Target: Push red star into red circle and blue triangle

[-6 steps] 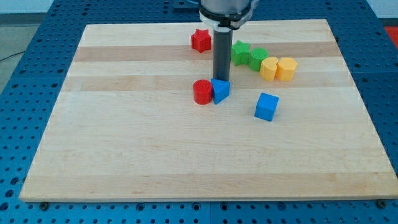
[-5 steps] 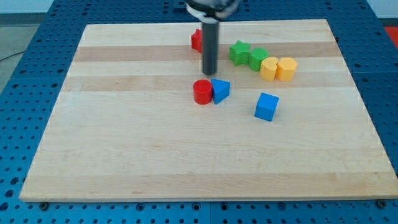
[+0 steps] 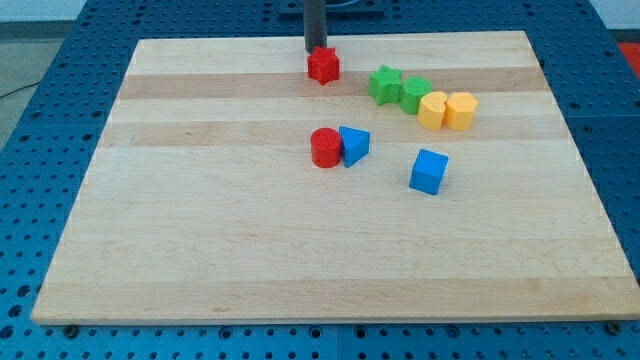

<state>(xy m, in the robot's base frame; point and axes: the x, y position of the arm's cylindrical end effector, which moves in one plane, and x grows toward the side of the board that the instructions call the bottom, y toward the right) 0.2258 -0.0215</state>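
So my tip (image 3: pixel 315 50) sits right behind the red star (image 3: pixel 323 66) at the top middle of the frame, touching or nearly. The red circle (image 3: pixel 325 147) and blue triangle (image 3: pixel 354 145) sit together mid-frame, well apart from the star, so the whole push is left.

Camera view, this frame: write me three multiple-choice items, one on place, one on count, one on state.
1. Where is my tip relative to the red star?
A. at its top edge
B. below it
C. far to its right

2. How many yellow blocks are on the board?
A. one
B. two
C. three

3. The red circle and blue triangle are:
A. stacked
B. far apart
C. side by side, touching

Key: A, the rod ends just above the star; B, two yellow blocks sit at the right; C, no gap shows between them.
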